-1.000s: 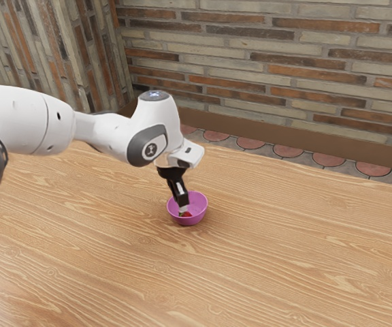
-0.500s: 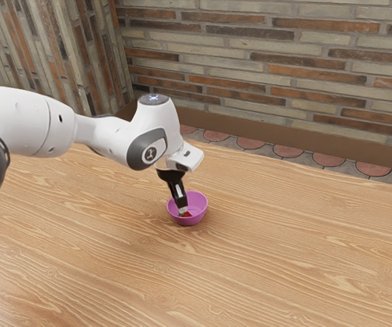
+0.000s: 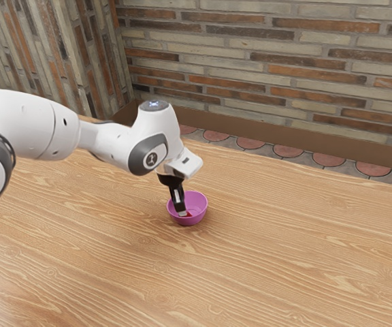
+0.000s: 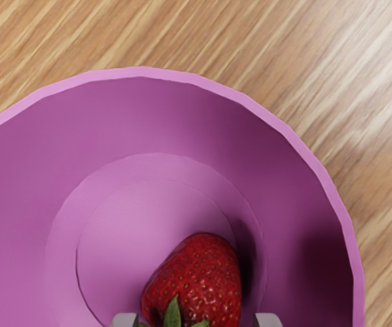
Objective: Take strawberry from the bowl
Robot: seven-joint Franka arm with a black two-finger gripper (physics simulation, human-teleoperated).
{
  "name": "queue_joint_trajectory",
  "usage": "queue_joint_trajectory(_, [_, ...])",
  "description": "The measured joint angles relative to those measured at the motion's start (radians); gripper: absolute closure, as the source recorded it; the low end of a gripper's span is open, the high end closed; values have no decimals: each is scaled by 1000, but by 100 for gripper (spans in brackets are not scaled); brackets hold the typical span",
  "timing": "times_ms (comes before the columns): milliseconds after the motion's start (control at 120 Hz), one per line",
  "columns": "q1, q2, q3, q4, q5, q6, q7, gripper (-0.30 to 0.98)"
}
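Note:
My gripper (image 3: 182, 213) reaches down into the pink-purple bowl (image 3: 201, 201), its tips low inside and partly covering the red strawberry (image 3: 190, 215). From the wrist camera, the strawberry (image 4: 199, 279) lies on the bottom of the bowl (image 4: 141, 116), its green leaves at the lower edge. The two grey fingertips of my open gripper (image 4: 197, 320) stand apart on either side of its leafy end, with a clear gap on one side. The lowest part of the strawberry is cut off there.
The bowl stands on a wood-grain table (image 3: 284, 245), its wall (image 3: 199, 216) rising around the fingertips. A brick wall (image 3: 264, 68) stands behind the table, beyond a strip of round tiles (image 3: 288, 150).
My hand has come down slightly, the fingertips now lower in the bowl and hiding more of the strawberry. The bowl has stayed in place.

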Motion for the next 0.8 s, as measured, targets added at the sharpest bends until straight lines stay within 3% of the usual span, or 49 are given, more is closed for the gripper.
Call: queue_joint_trajectory(800, [10,67,-5,37,-13,28,110,54])
